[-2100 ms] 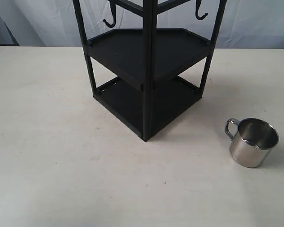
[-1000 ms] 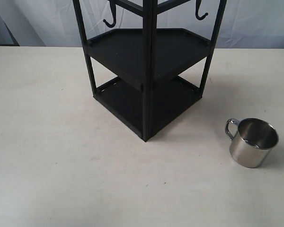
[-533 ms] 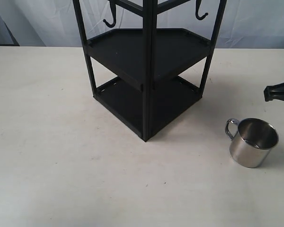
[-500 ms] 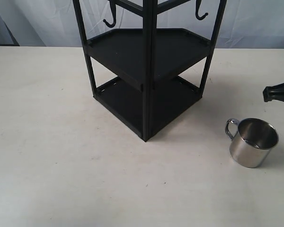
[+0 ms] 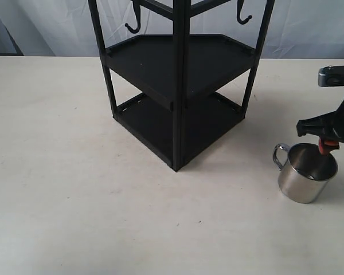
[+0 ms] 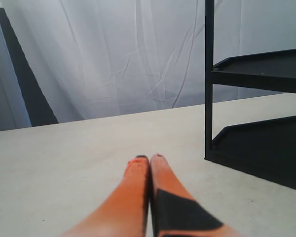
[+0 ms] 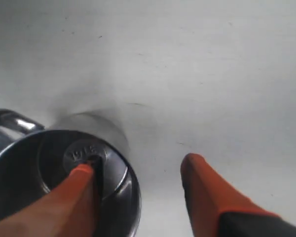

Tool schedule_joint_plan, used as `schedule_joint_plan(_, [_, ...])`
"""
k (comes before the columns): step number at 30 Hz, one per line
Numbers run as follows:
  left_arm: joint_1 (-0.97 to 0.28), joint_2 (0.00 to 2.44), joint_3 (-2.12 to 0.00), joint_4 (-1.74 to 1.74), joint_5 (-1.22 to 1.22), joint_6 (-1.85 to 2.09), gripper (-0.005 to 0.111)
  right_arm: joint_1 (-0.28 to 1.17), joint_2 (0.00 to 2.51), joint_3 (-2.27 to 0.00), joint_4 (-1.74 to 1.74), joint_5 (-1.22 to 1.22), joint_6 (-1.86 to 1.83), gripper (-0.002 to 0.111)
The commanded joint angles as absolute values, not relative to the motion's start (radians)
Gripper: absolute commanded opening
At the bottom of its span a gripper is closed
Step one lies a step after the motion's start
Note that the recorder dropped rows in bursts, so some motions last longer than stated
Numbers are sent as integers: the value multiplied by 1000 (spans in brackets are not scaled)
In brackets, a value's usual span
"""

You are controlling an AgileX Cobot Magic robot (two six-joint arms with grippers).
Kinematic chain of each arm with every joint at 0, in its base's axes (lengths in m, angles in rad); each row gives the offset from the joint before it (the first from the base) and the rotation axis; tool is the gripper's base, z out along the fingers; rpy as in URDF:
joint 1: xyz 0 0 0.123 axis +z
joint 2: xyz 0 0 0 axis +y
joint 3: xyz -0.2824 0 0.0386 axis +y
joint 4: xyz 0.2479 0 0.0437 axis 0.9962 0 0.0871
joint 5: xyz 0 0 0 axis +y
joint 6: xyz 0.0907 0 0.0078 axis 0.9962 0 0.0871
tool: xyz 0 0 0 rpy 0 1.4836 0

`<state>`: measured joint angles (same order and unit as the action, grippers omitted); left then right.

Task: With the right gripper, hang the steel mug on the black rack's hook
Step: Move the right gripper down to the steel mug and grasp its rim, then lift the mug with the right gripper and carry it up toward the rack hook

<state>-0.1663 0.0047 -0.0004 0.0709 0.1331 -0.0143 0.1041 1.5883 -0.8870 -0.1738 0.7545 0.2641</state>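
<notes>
The steel mug [image 5: 305, 172] stands upright on the table at the right, its looped handle [image 5: 280, 154] turned toward the black rack [image 5: 180, 86]. Two hooks hang near the rack's top, one at the left [image 5: 132, 26] and one at the right [image 5: 242, 17]. My right gripper [image 5: 338, 148] hovers just over the mug's far rim, open. In the right wrist view the right gripper [image 7: 138, 165] straddles the mug [image 7: 64, 173] wall: one orange finger [image 7: 71, 192] is over the mouth, the other [image 7: 207, 192] is outside over the table. My left gripper [image 6: 149, 158] is shut and empty, well above the table.
The rack's lower shelf and a post [image 6: 209, 79] stand ahead of the left gripper in the left wrist view. The cream table [image 5: 63, 172] stretches left of and in front of the rack. A pale wrinkled curtain [image 5: 309, 28] hangs behind.
The right gripper came in from the right edge and dropped left and down until its fingers reached the mug's rim. Mug and rack have not moved.
</notes>
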Motion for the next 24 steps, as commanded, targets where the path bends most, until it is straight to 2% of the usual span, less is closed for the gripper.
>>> schedule_joint_plan(1, [-171, 0, 0, 72, 128, -17, 2, 82, 1646, -893, -144, 702, 262, 49])
schedule_joint_plan(4, [-171, 0, 0, 72, 128, -17, 2, 82, 1687, -893, -142, 689, 259, 44])
schedule_joint_plan(5, [-171, 0, 0, 72, 128, -17, 2, 82, 1698, -893, -142, 685, 257, 36])
schedule_joint_plan(8, [-171, 0, 0, 72, 128, -17, 2, 82, 1710, -893, -130, 683, 257, -1])
schedule_joint_plan(17, [-171, 0, 0, 72, 128, -17, 2, 90, 1570, -852, 10, 683, 249, -1])
schedule_joint_plan(24, [-171, 0, 0, 72, 128, -17, 2, 215, 1275, -729, 193, 644, 221, -1])
